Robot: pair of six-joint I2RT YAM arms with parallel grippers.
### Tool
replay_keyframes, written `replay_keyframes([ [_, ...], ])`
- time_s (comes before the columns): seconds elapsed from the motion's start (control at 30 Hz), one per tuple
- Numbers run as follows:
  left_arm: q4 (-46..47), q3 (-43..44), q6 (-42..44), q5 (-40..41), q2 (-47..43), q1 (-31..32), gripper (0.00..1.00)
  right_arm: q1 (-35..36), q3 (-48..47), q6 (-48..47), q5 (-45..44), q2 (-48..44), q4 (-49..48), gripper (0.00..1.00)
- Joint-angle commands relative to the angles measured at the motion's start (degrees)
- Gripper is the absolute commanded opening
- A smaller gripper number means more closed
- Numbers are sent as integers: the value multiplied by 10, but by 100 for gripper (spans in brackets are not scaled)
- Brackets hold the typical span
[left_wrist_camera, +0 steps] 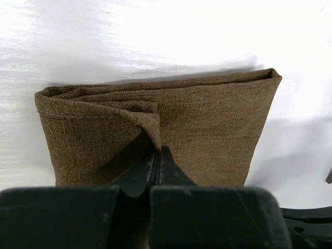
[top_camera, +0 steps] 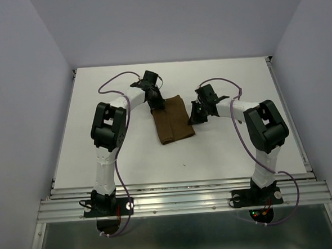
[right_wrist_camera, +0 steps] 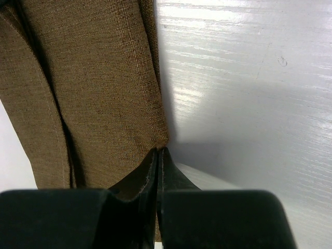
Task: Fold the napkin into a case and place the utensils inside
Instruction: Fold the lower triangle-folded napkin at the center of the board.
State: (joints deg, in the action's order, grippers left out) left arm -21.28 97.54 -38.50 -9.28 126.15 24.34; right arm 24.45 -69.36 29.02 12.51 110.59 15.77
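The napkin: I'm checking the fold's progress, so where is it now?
In the top view, the folded napkin lies mid-table, between the left tool at its far-left corner and the right tool at its right edge.

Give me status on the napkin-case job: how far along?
Done: the napkin lies folded into a layered rectangle on the table. In hand: the left gripper is shut on a folded flap at one edge and the right gripper on the right edge, so folding looks unfinished. Left: finishing the case and loading it; no fork or spoon shows in any view.
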Motion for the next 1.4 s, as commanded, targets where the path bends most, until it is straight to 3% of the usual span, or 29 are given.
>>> replay_keyframes([
  [0.0, -3, 18, -12, 19, -35, -2, 0, 4, 21, -8, -9, 3, 28, 1],
  [1.37, 32, -9, -33, -14, -39, -13, 0, 4, 24, -4, -8, 2, 27, 1],
])
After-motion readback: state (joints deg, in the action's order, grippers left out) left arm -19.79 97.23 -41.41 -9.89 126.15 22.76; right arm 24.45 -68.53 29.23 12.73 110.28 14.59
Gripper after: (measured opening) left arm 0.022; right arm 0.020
